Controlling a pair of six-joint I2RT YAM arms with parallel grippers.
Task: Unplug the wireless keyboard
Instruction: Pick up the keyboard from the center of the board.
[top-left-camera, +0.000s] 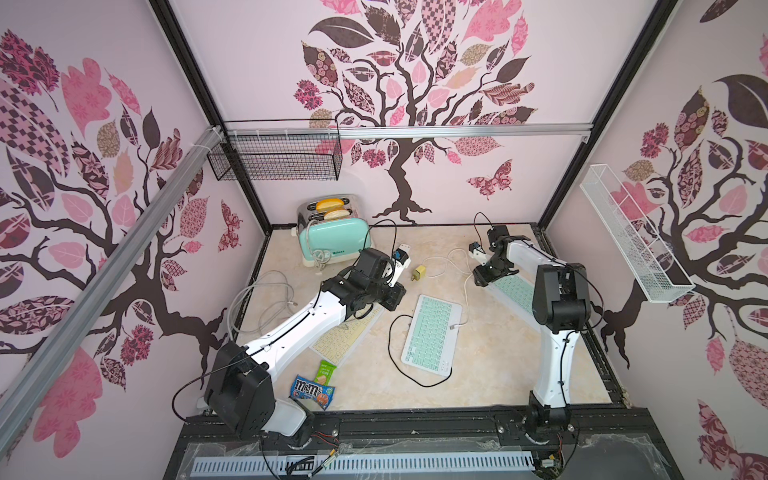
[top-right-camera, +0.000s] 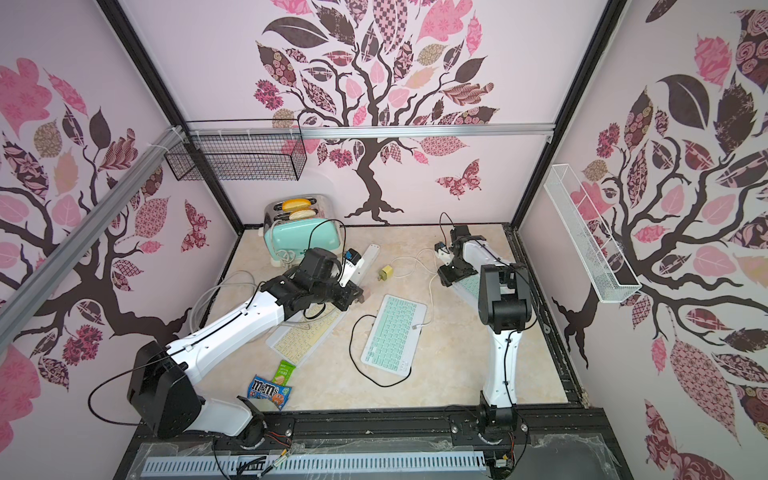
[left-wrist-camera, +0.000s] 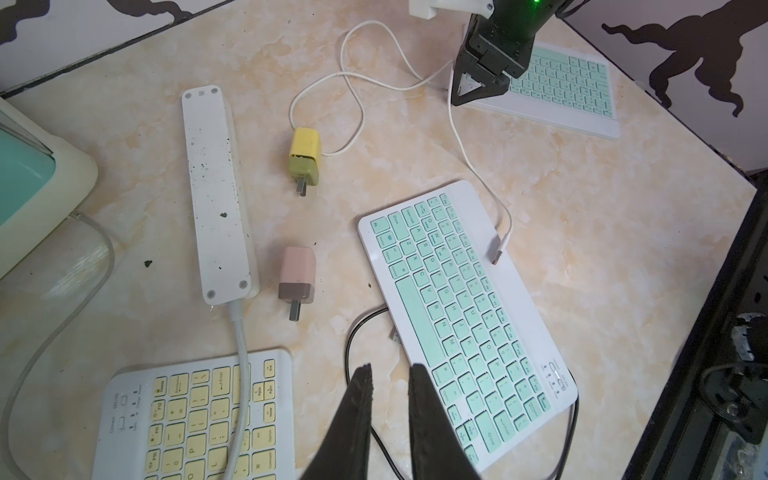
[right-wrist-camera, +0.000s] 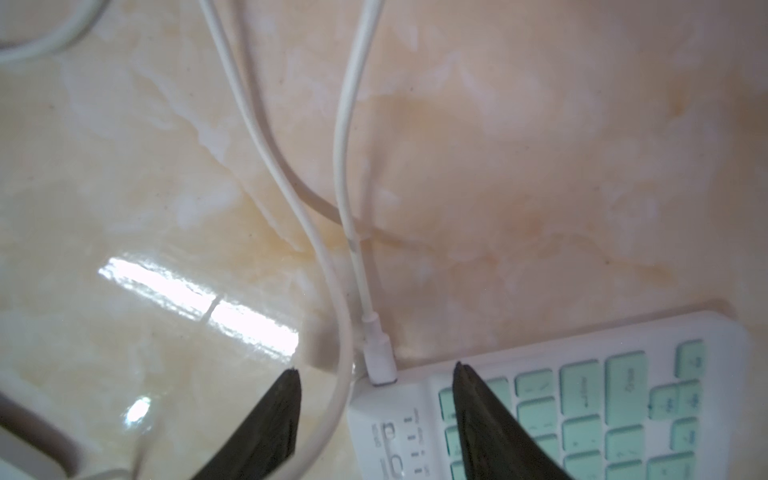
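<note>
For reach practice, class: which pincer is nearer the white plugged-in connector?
Right. The right pincer hangs open astride the connector; the left pincer hangs far off, beside the yellow keyboard.

- left arm (top-left-camera: 291, 328): base at near left, white link slanting far and rightward, kept low; black wrist (top-left-camera: 365, 282) bent toward scene centre.
- left gripper (left-wrist-camera: 391, 368): aimed downward, fingers (left-wrist-camera: 357, 399) dark and tapered, tips parted by narrow gap only.
- right arm (top-left-camera: 557, 361): base at near right, lower link rising steeply to high elbow (top-left-camera: 561, 295), forearm running far and leftward, dropping at its end.
- right gripper (right-wrist-camera: 376, 368): aimed down, low; jaws clearly apart, spread wider than left pair.
</note>
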